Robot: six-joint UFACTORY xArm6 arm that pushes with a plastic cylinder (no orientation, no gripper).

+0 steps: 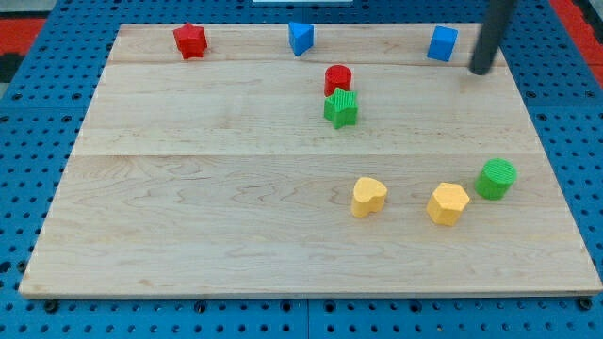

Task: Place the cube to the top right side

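A blue cube (442,43) sits near the view's top right corner of the wooden board (207,188). My tip (481,70) is just to the right of the cube and slightly below it, a short gap apart. The dark rod rises from the tip toward the view's top edge.
A blue wedge-like block (301,38) and a red star-like block (190,40) lie along the top. A red cylinder (337,78) touches a green star block (341,109) at centre. A yellow heart (368,197), a yellow hexagon (448,203) and a green cylinder (496,178) lie lower right.
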